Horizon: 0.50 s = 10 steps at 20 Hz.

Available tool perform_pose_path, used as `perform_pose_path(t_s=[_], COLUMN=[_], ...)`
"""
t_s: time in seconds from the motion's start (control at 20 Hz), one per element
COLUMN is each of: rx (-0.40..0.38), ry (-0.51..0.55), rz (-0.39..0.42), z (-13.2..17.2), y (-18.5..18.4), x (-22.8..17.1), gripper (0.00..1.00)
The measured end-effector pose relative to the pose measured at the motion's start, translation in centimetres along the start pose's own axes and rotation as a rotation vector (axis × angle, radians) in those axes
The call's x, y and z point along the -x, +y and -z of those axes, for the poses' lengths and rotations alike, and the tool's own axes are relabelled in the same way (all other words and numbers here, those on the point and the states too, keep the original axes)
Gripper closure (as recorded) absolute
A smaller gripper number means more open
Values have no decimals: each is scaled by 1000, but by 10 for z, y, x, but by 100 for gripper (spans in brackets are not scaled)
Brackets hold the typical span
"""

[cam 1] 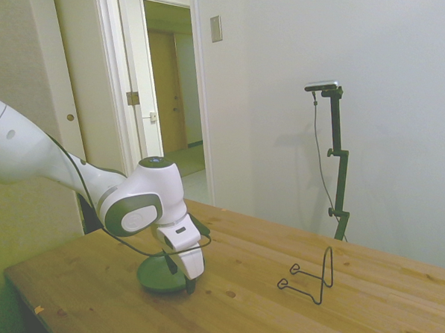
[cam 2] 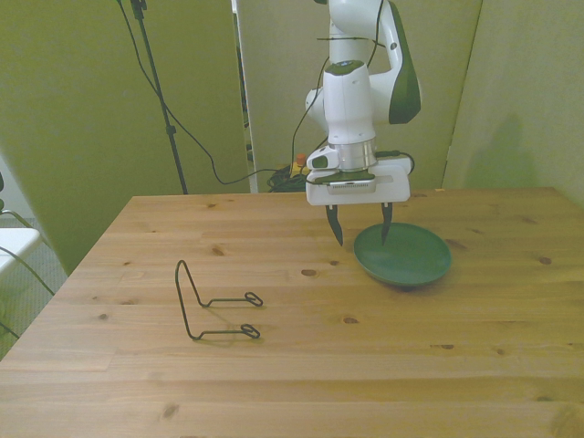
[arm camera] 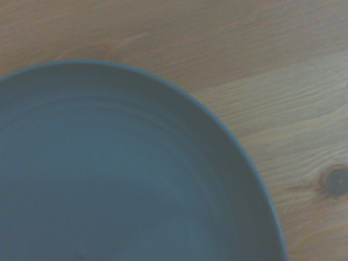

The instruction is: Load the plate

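The sage-green plate (cam 2: pixel 406 256) lies flat on the wooden table (cam 2: pixel 301 365), toward the front view's right. My gripper (cam 2: pixel 361 239) hangs open just above the table, straddling the plate's rim on the side toward the front view's left: one finger (cam 2: pixel 385 228) is over the plate, the other (cam 2: pixel 337 228) over bare wood. In the side view the gripper (cam 1: pixel 182 278) covers part of the plate (cam 1: pixel 151 276). The wrist view is filled by the plate (arm camera: pixel 109 179) with wood beside it. Nothing is held.
A thin black wire stand (cam 2: pixel 212 306) sits on the table toward the front view's left, well apart from the plate; the side view shows the stand (cam 1: pixel 315 279) too. A doorway (cam 1: pixel 170 97) opens behind the table.
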<state>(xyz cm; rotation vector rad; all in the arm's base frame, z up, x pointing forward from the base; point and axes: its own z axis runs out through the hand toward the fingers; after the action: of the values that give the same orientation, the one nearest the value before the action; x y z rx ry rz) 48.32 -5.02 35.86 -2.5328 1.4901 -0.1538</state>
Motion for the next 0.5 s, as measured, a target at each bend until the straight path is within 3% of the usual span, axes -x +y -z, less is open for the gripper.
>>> perform_pose_path(t_s=[0.05, 0.1, 0.5], rx=[-2, -7, -18], ry=[-6, -13, -20], rz=[5, 8, 13], z=[-2, -4, -4], y=[-2, -4, -9], x=[2, 4, 4], gripper=[0, 100, 100])
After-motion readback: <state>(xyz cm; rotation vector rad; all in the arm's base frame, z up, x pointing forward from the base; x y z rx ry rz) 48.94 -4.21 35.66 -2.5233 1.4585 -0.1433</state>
